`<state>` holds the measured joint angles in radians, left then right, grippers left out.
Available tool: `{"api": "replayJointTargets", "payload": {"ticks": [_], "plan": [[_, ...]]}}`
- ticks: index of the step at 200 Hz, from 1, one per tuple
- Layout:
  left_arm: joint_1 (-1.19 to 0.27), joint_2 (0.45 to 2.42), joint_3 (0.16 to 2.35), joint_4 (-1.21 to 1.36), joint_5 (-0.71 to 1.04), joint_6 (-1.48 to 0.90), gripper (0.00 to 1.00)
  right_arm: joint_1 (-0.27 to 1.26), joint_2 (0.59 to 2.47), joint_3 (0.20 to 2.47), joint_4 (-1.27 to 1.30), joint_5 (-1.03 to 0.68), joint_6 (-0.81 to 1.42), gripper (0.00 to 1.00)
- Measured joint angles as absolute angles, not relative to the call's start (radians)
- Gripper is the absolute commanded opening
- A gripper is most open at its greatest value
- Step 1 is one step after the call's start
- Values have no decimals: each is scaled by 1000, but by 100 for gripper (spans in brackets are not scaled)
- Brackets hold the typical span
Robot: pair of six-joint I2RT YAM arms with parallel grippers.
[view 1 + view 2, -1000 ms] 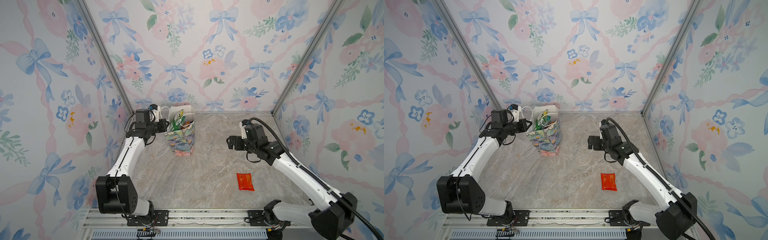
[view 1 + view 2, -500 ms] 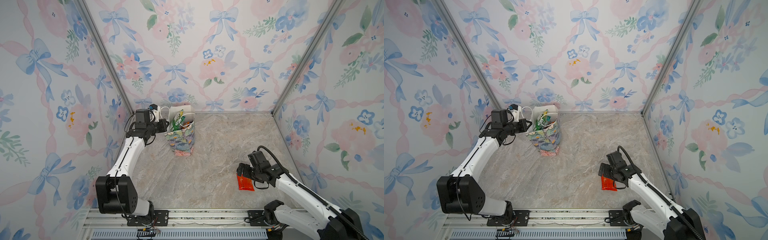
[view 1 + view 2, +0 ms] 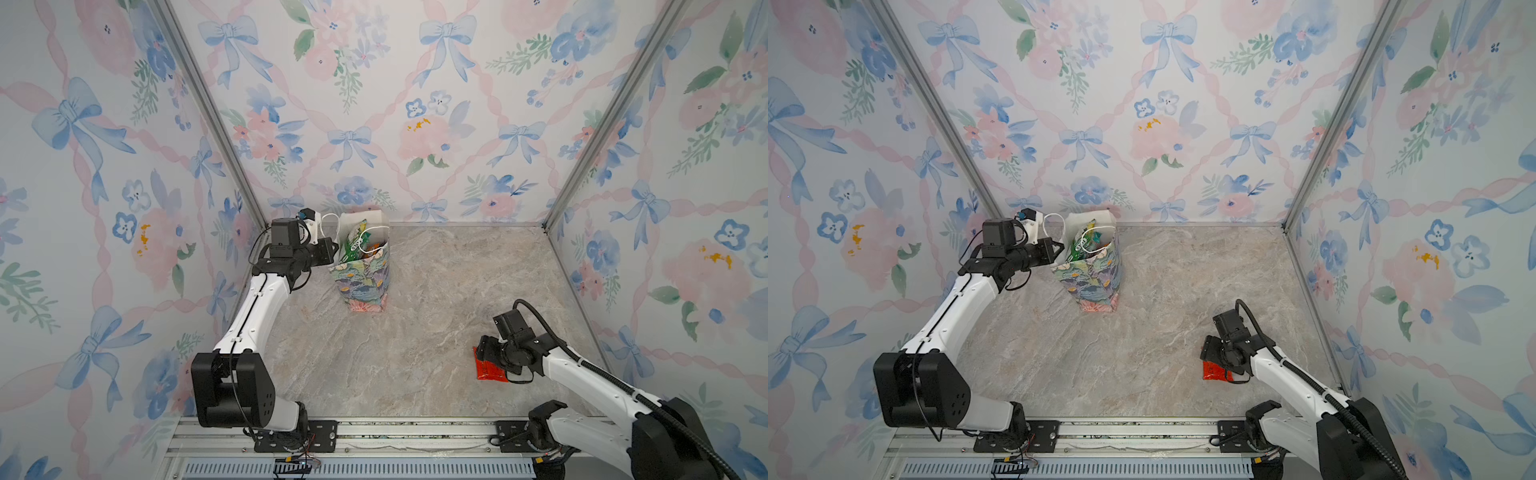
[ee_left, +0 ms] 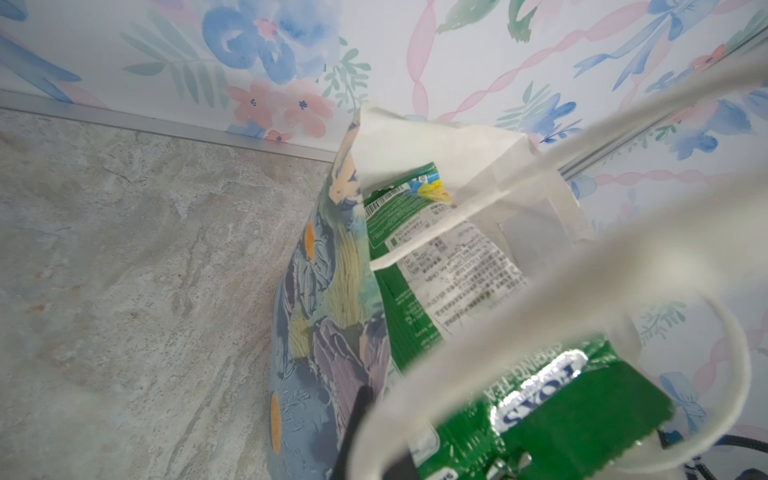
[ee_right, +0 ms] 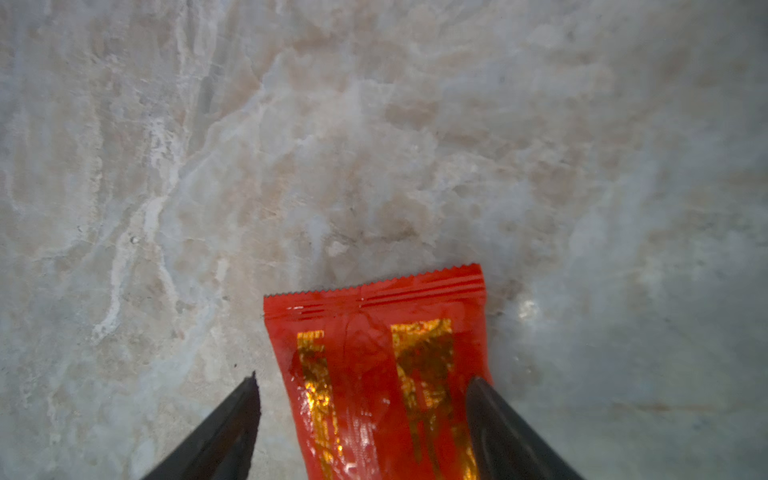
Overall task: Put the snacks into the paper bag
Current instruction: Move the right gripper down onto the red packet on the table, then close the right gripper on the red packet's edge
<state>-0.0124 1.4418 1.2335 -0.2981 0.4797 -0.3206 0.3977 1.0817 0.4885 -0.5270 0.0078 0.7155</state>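
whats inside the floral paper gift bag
In the floral paper gift bag: a glossy green plastic pouch with a printed white label, a second green pouch marked FOX'S, and a glimpse of orange wrapper. Whatever lies beneath them is covered.

A green pouch (image 4: 582, 415) reads FOX'S and SPRING TEA (upside down, left wrist view)

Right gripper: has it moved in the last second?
Yes. The right gripper has moved away from the paper bag toward the front rail, now straddling the red pouch.
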Motion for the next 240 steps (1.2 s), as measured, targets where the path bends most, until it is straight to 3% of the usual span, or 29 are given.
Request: {"api": "replayJointTargets", "payload": {"ticks": [59, 99, 176, 240], "plan": [[-12, 1443, 1234, -298, 480, -321, 0, 393, 933, 489, -595, 80, 713, 77], [-12, 1443, 1234, -298, 480, -321, 0, 384, 973, 481, -595, 83, 709, 70], [-12, 1443, 1234, -298, 480, -321, 0, 381, 1021, 424, -522, 68, 720, 46], [-12, 1443, 1234, -298, 480, -321, 0, 381, 1066, 430, -452, 36, 722, 15]]}}
